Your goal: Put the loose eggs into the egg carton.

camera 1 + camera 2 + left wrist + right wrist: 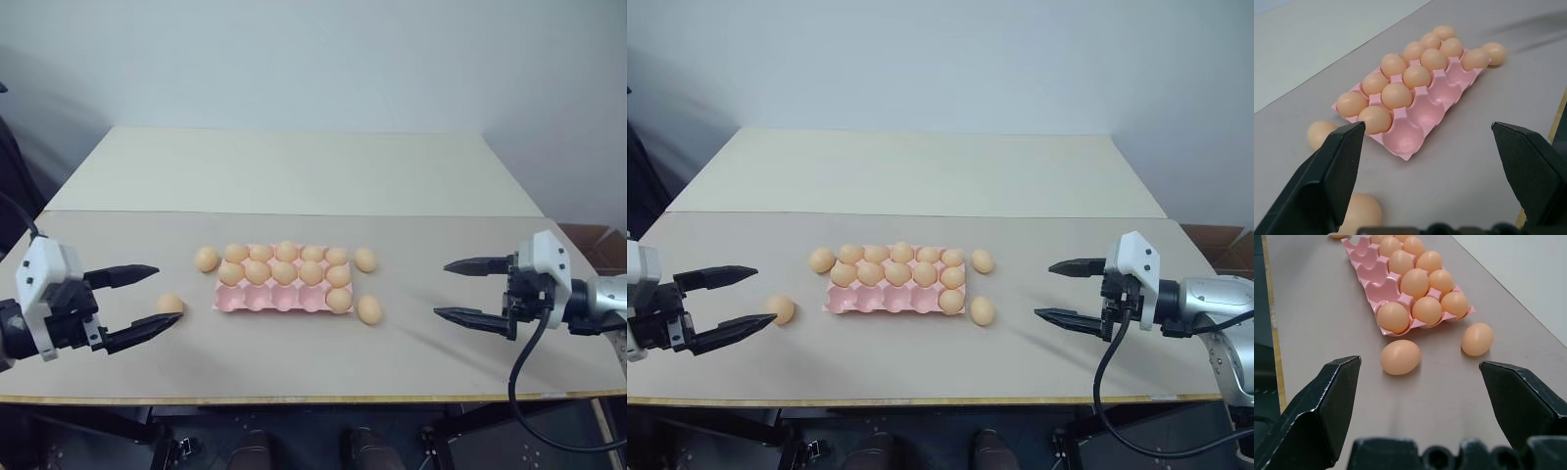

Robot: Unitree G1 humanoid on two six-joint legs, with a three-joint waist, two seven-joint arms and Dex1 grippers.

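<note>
- Both the left gripper [149, 301] and right gripper [460, 289] were spread wide, holding nothing
- Nudged loose eggs [369, 309] could roll away from the egg carton [257, 301] toward the table [294, 367] edge

Soft, even light is falling from above; the eggs [1400, 357] are casting faint shadows on the worktop [294, 343], and nothing is glaring or blurring.

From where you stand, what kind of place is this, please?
Probably a test room or lab, not a kitchen. A plain beige table stands against a bare pale wall. On it lie a flat pink moulded egg carton and loose pale orange eggs.
</note>
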